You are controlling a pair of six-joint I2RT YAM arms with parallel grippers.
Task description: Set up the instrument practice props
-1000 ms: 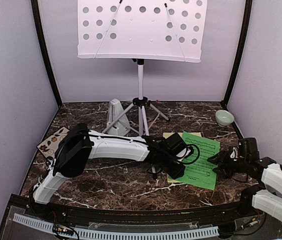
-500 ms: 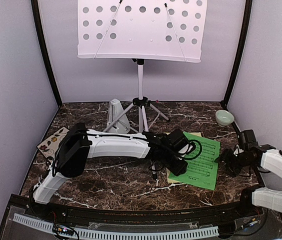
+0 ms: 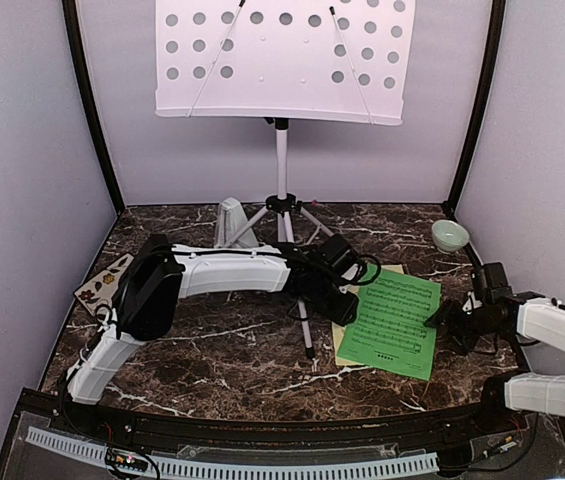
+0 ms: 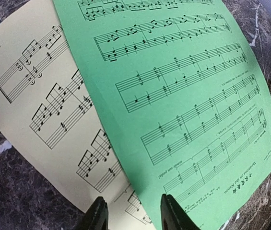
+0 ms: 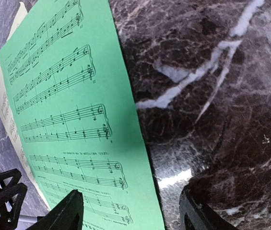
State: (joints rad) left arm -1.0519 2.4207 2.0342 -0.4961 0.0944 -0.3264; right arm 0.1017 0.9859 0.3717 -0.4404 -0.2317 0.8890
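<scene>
The green music sheet (image 3: 392,322) lies flat on the marble, overlapping the pale-yellow music sheet (image 3: 392,268). My left gripper (image 3: 346,308) hovers open just above the green sheet's left edge. In the left wrist view its fingertips (image 4: 171,213) frame the seam between the green sheet (image 4: 188,96) and the yellow sheet (image 4: 39,105), holding nothing. My right gripper (image 3: 435,320) is low at the green sheet's right edge, open. In its wrist view that gripper (image 5: 133,213) straddles the edge of the green sheet (image 5: 68,105). The white music stand (image 3: 282,60) and the grey metronome (image 3: 230,220) stand at the back.
A small pale-green bowl (image 3: 449,235) sits at the back right by the wall. A floral tile (image 3: 102,280) lies at the left edge beside my left arm. One tripod leg (image 3: 305,335) reaches forward, close to the sheets. Lilac walls enclose three sides.
My left gripper has pulled back and left off the green sheet, uncovering it, and opened a little. My right arm has drawn in and dropped lower at the sheet's right edge.
</scene>
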